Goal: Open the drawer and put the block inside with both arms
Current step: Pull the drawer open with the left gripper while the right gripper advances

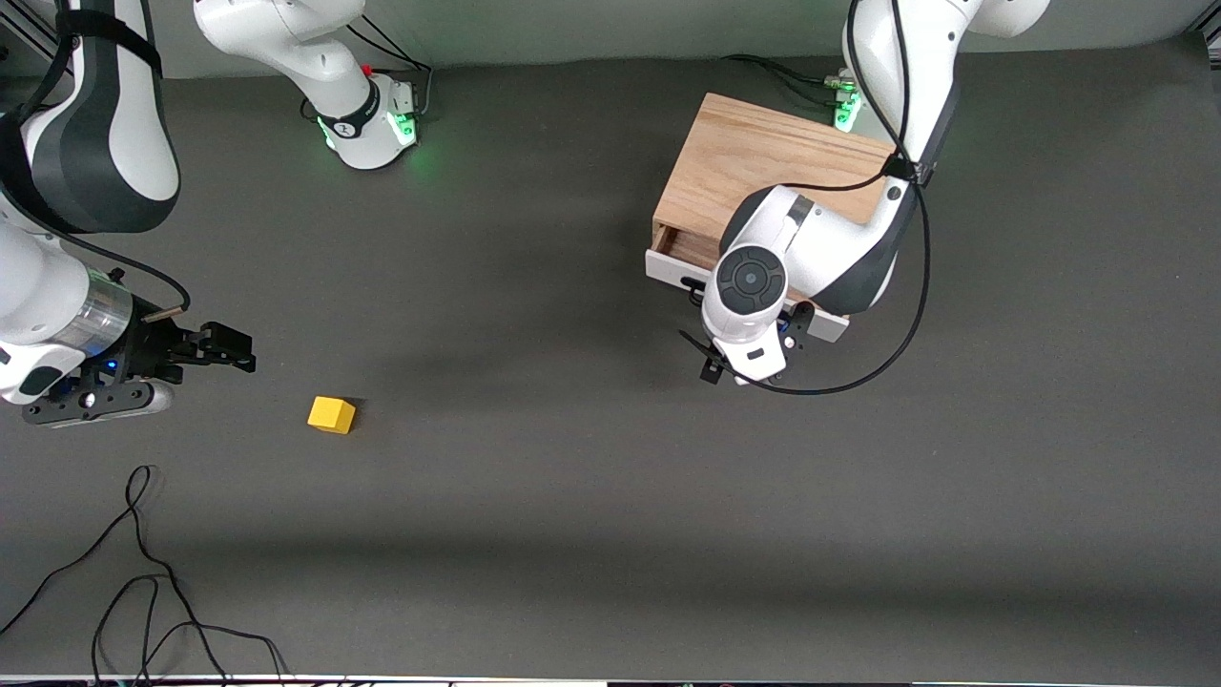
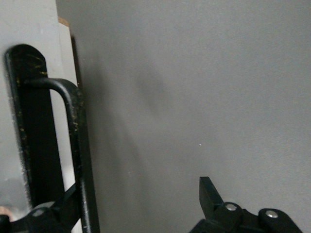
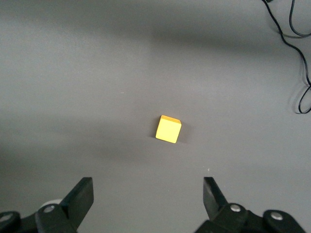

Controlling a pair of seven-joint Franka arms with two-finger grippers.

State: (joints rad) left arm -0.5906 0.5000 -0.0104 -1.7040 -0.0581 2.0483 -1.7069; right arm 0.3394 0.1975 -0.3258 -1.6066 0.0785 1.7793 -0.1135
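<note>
The light-wood cabinet (image 1: 763,167) stands toward the left arm's end of the table. Its drawer (image 1: 679,246) is pulled out a little, with the white front panel (image 1: 668,270) facing the front camera. My left gripper (image 1: 734,370) is open in front of that panel. In the left wrist view my left gripper (image 2: 138,206) straddles the black bar handle (image 2: 77,141), one finger between bar and panel (image 2: 29,39). The yellow block (image 1: 331,414) lies on the table toward the right arm's end. My right gripper (image 1: 243,351) is open and empty high above the table. In the right wrist view the block (image 3: 168,129) lies ahead of my right gripper (image 3: 148,194).
Loose black cables (image 1: 143,572) lie on the table near the front camera at the right arm's end; they also show in the right wrist view (image 3: 297,34). The right arm's base (image 1: 367,124) stands at the table's back edge.
</note>
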